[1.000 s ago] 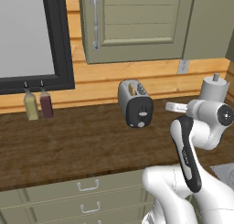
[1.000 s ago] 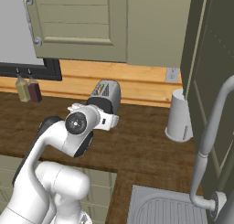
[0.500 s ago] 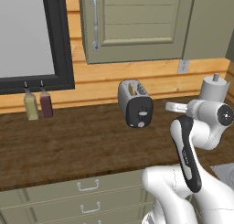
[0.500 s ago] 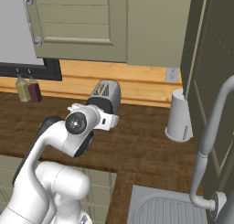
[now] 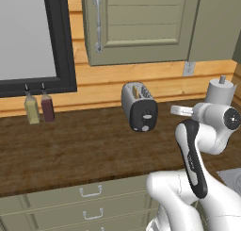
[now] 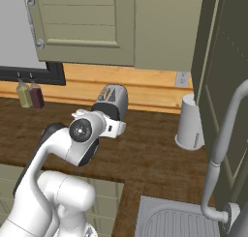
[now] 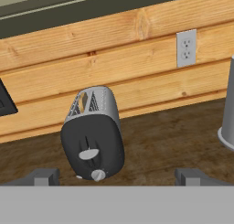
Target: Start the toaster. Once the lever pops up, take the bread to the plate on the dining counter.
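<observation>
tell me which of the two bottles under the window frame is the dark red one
The right-hand bottle, nearer the toaster, is dark red; its neighbour on the left is olive-yellow.

place: we see a rendered home kitchen | signs: dark wood worktop (image 5: 70, 150) over olive drawers (image 5: 89, 211), wall cabinet (image 5: 141, 25), toaster (image 5: 139, 106), sink (image 6: 179, 221) drainboard, wall outlet (image 7: 186, 48)

The white arm bends at the elbow, hand held level, gripper (image 7: 116, 176) fingers spread wide, holding nothing.
</observation>
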Available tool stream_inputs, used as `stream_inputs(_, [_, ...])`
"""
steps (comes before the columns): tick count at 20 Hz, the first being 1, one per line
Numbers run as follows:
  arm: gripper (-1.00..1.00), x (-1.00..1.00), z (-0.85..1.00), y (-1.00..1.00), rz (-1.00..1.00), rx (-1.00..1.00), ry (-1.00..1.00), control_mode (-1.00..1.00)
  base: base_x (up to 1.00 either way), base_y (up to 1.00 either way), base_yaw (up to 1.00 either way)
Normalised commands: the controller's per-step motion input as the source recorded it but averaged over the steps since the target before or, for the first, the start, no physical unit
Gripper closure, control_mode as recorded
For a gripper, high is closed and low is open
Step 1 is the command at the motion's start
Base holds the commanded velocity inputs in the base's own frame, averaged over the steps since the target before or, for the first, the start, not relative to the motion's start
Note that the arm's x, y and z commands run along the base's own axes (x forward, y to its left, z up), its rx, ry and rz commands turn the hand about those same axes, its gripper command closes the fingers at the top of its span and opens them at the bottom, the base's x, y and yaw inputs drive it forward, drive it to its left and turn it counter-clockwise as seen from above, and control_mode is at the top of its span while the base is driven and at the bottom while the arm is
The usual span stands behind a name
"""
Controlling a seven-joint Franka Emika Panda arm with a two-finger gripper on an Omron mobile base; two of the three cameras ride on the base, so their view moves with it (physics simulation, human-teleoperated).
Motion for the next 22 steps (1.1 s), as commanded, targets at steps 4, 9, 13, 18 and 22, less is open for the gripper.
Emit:
stream_inputs(4, [-1.00,0.00,0.00,0.00,0.00,0.00,0.00,-1.00,0.00,0.00,0.00])
stream_inputs(9, [-1.00,0.00,0.00,0.00,0.00,0.00,0.00,-1.00,0.00,0.00,0.00])
stream_inputs(13, [-1.00,0.00,0.00,0.00,0.00,0.00,0.00,-1.00,0.00,0.00,0.00])
stream_inputs(18, [-1.00,0.00,0.00,0.00,0.00,0.00,0.00,-1.00,0.00,0.00,0.00])
stream_inputs(22, [-1.00,0.00,0.00,0.00,0.00,0.00,0.00,-1.00,0.00,0.00,0.00])
